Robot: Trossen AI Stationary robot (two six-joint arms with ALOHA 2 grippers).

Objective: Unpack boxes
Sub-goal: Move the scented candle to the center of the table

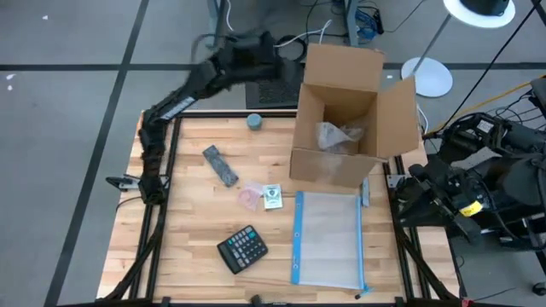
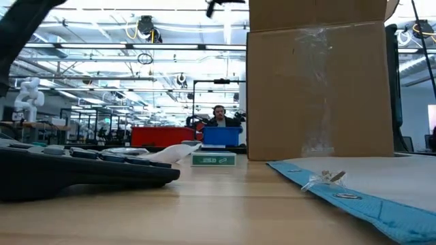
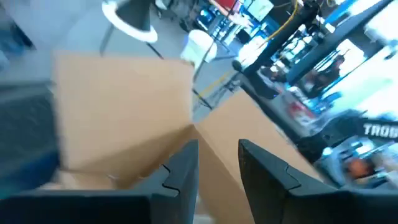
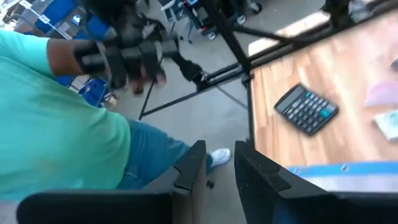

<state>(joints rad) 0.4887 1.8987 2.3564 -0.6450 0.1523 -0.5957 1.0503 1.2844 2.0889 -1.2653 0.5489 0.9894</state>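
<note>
Progress first: you have several things already out on the surface — a calculator, a remote, a small green-labelled packet, a pink item, a grey-blue puck and a clear pouch with blue edge. Your box is not empty, though: a crumpled clear bag lies inside, so at least that is left to lift out.

The box is plain brown corrugated cardboard, flaps up and open, with a glossy tape strip down its near wall. It stands just ahead of your left gripper, which hangs beyond the surface's far edge by the box's rear flap, fingers a narrow gap apart and holding nothing.

Your right gripper is in motion off the surface, well away from the box, fingers slightly parted and empty, with a person in a teal shirt at the left of its view.
</note>
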